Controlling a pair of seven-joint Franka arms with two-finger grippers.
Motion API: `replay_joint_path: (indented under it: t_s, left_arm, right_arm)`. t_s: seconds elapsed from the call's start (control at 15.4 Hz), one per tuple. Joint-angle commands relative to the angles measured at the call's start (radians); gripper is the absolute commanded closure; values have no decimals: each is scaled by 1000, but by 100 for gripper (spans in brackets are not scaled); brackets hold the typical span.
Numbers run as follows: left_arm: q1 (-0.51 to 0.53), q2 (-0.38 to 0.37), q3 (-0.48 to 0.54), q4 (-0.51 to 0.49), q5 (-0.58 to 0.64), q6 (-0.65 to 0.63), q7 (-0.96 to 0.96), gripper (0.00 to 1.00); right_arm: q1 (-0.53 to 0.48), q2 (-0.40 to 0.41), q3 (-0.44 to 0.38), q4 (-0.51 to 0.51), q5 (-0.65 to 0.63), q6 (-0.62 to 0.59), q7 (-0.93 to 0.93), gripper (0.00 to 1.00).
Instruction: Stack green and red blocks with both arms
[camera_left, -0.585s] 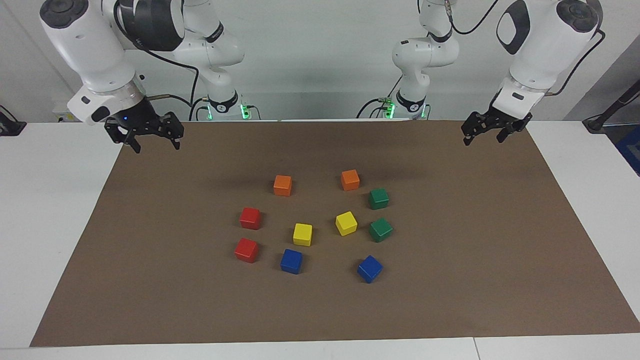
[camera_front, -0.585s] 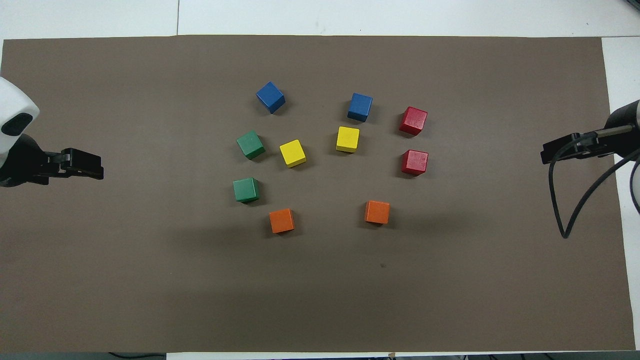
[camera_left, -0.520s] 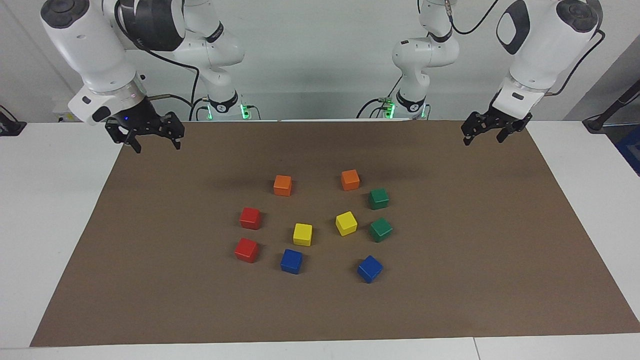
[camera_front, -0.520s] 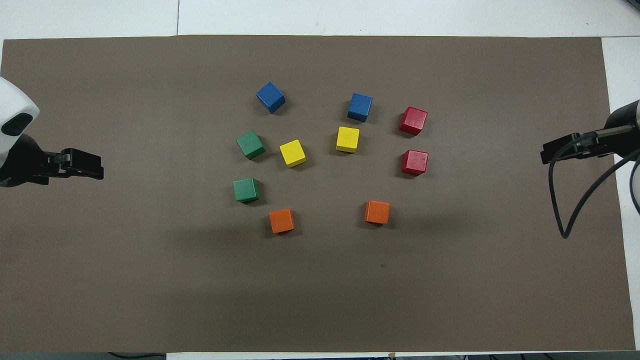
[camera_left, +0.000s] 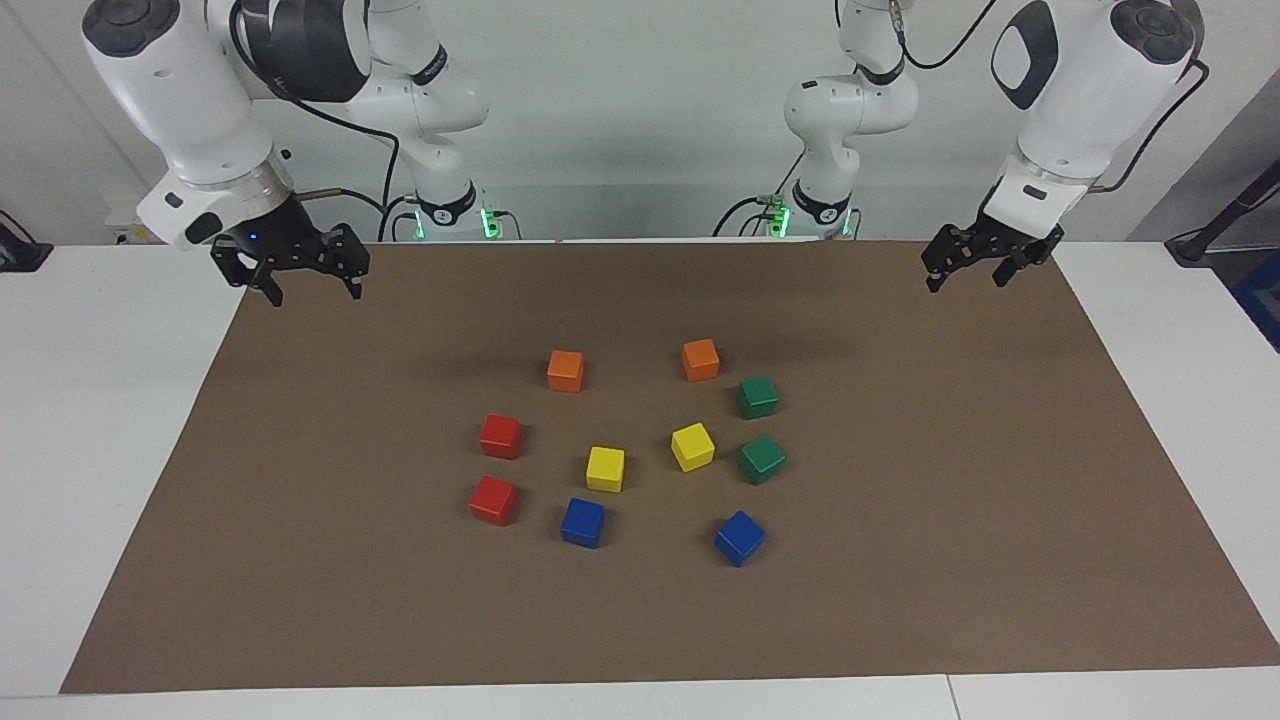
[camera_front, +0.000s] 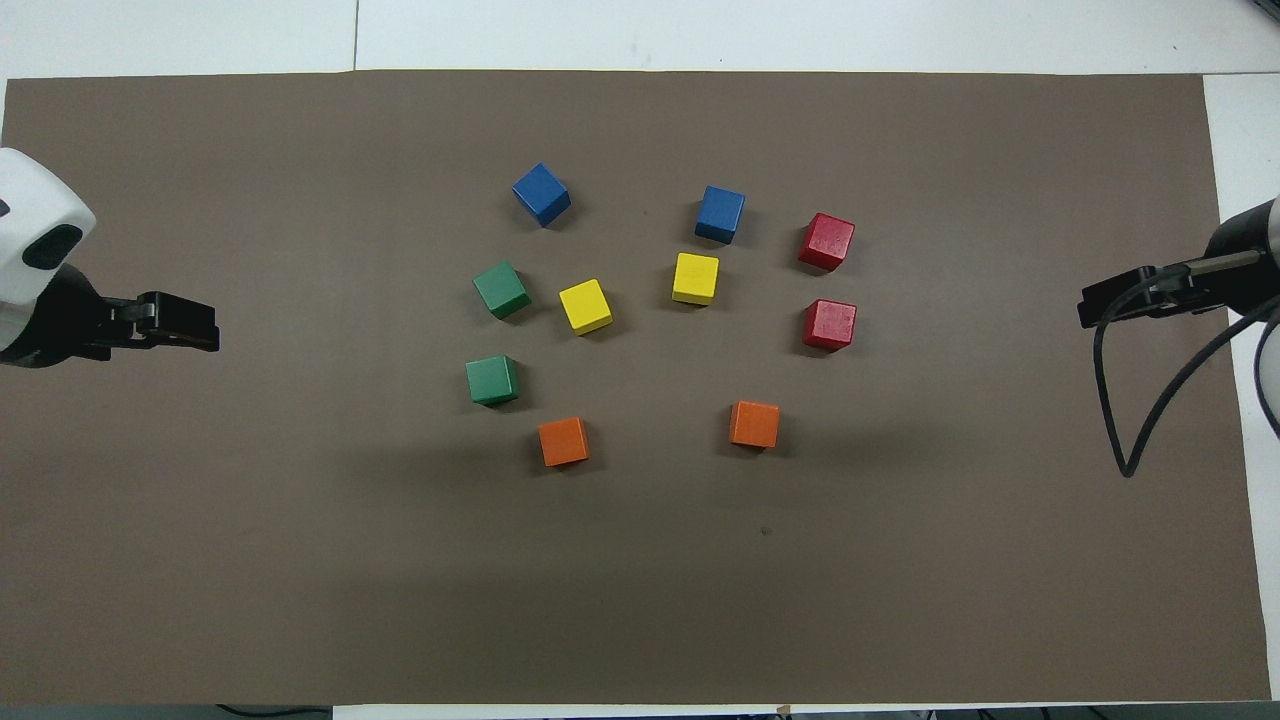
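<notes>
Two green blocks (camera_left: 757, 397) (camera_left: 761, 459) rest on the brown mat toward the left arm's end of the cluster; from above they show as green blocks (camera_front: 492, 380) (camera_front: 501, 289). Two red blocks (camera_left: 500, 436) (camera_left: 493, 500) lie toward the right arm's end, seen overhead as red blocks (camera_front: 830, 324) (camera_front: 827, 241). All four stand apart and single. My left gripper (camera_left: 965, 283) (camera_front: 205, 335) hangs open and empty over the mat's edge at its own end. My right gripper (camera_left: 312, 293) (camera_front: 1085, 308) hangs open and empty over the mat's edge at its end.
Two orange cubes (camera_left: 565, 370) (camera_left: 700, 359) lie nearest the robots. Two yellow cubes (camera_left: 605, 468) (camera_left: 692, 446) sit between the red and green pairs. Two blue cubes (camera_left: 582, 522) (camera_left: 739, 537) lie farthest out. The brown mat (camera_left: 950, 560) covers a white table.
The left gripper has crept a little inward over the mat toward the blocks. The right gripper has barely shifted. No block has moved.
</notes>
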Motion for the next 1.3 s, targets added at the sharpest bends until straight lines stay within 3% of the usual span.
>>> replay_joint_path:
  t_s: [0.0, 0.33, 0.52, 0.71, 0.91, 1.23]
  left_arm:
    - [-38, -9, 0, -80, 14, 97, -92, 0]
    - [-176, 26, -1, -231, 14, 320, -396, 0]
    - [-302, 119, 0, -235, 13, 416, -556, 0]
    - [-365, 196, 2, -255, 13, 483, -583, 0]
    - [-374, 219, 2, -283, 16, 533, -624, 0]
    - [-376, 274, 2, -326, 16, 625, -633, 0]
  right_arm:
    - [18, -20, 2, -25, 12, 40, 20, 0]
    - [96, -5, 3, -111, 12, 177, 283, 0]
    - [154, 89, 3, -132, 13, 285, 490, 0]
    - [199, 166, 3, -168, 30, 434, 615, 0]
    - [229, 241, 3, -179, 64, 541, 682, 0]
    - [242, 278, 3, -248, 64, 665, 684, 0]
